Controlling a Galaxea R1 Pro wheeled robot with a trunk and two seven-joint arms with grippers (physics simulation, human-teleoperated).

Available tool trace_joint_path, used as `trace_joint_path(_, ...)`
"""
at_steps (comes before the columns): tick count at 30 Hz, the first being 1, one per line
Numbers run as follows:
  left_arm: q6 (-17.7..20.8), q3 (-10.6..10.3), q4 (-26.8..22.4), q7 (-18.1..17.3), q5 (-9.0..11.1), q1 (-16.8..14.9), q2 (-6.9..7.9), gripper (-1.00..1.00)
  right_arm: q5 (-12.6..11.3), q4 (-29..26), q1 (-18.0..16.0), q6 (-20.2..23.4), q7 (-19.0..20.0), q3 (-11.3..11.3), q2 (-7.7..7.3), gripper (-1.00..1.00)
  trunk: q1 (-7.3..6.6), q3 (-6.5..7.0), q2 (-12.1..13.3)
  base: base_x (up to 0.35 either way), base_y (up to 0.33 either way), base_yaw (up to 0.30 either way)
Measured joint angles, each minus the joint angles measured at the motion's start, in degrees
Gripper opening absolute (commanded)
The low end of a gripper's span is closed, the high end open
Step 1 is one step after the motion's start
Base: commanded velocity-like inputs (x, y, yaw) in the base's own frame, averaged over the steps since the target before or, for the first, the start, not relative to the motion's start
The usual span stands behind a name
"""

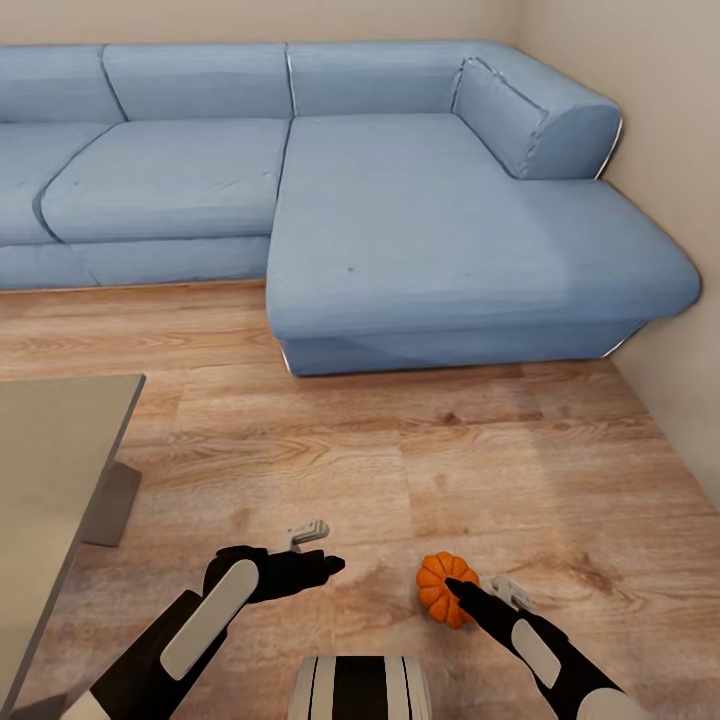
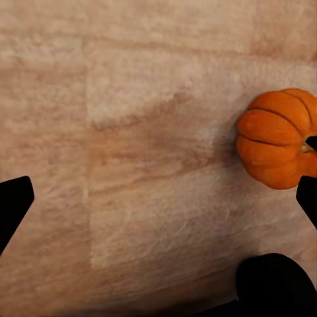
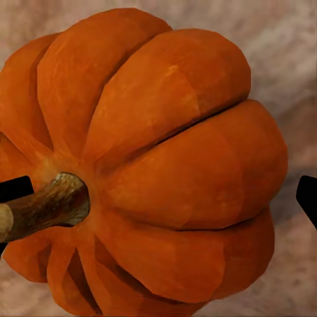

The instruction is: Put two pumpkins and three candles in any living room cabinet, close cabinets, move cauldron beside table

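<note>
We find no readable text, label, brand, number or sign in any of the views.
</note>
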Motion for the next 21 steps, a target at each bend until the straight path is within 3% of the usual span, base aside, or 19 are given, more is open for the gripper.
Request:
trace_joint_path(13, 0.0, 0.0, 0.0, 0.0, 0.1, 0.0, 0.00, 1.00, 0.1, 0.6, 0.0, 0.0, 1.0, -0.2, -0.03, 1.00, 0.00, 0.00, 0.0, 0.008, 0.004, 0.000)
trace_joint_path(14, 0.0, 0.0, 0.0, 0.0, 0.1, 0.0, 0.00, 1.00, 0.1, 0.6, 0.0, 0.0, 1.0, -0.2, -0.03, -1.00, 0.00, 0.00, 0.0, 0.000, 0.000, 0.000)
trace_joint_path(21, 0.0, -0.1, 0.1, 0.0, 0.2, 0.0, -0.19, 1.00, 0.2, 0.6, 0.0, 0.0, 1.6, -0.2, -0.01, -1.00, 0.01, 0.00, 0.0, 0.000, 0.000, 0.000)
